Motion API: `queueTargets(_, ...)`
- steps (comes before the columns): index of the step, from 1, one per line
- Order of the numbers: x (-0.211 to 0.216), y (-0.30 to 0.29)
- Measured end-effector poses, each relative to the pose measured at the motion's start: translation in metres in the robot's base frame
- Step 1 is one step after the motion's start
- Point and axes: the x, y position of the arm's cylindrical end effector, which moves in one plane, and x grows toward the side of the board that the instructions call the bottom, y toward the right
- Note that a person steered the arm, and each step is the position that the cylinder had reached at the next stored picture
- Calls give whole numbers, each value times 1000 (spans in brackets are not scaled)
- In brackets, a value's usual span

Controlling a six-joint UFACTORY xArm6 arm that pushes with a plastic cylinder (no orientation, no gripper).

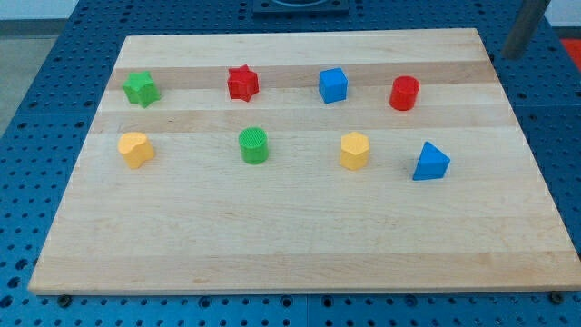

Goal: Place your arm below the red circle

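My tip in view at the top right, just past the counter's edge and low over the table; cannot tell any pincer state. Red circle [404, 93], an upright cylinder, in the upper row toward the view's right, well apart from its neighbours. Just below it and slightly left, yellow hexagon [354, 151]; below and slightly right, blue triangle [430, 163]; bare wood between those two, directly under the red circle. Left of the red circle in the same row: blue cube [333, 84], then red star [242, 83], then green star [140, 88] nearest the view's left. In the lower row, farther left: green cylinder [254, 145] and a yellow block [135, 149], its exact shape hard to make out. All eight standing separate, none touching. At the view's top right corner, a grey bar [525, 27], cut off by the frame's edge: my gripper. At the top centre, a dark object [300, 7], also cropped and unclear. Around the counter, a blue pegboard [27, 109], cut off on all sides.
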Motion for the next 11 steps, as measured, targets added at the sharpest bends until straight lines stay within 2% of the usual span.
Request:
queueTargets(2, -18, -87)
queueTargets(5, -18, -90)
queueTargets(7, 130, -108)
queueTargets(9, 131, -112)
queueTargets(10, 131, -150)
queueTargets(11, 131, -150)
